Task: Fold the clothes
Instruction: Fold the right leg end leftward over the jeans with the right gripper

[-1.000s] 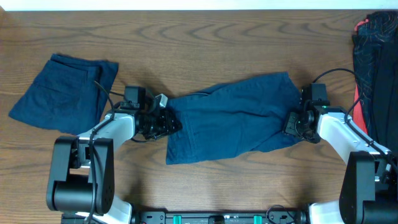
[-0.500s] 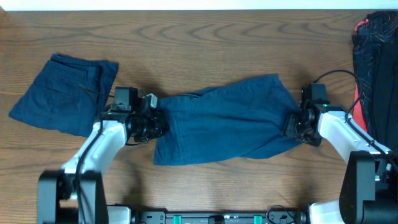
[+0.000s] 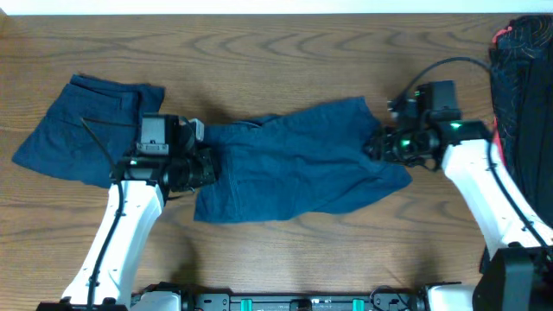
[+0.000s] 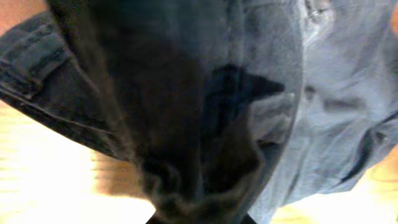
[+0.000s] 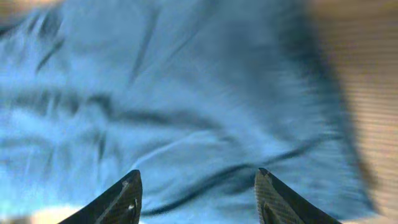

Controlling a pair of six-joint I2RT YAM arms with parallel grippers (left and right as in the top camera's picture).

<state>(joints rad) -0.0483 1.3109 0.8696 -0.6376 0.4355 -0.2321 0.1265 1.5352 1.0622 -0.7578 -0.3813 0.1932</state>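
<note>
Unfolded navy shorts (image 3: 294, 164) lie in the middle of the desk (image 3: 285, 52), long axis running left to right between both arms. The left fingers (image 3: 206, 167) pinch the bunched left end. The right fingers (image 5: 273, 196) hover spread apart over the right end.
</note>
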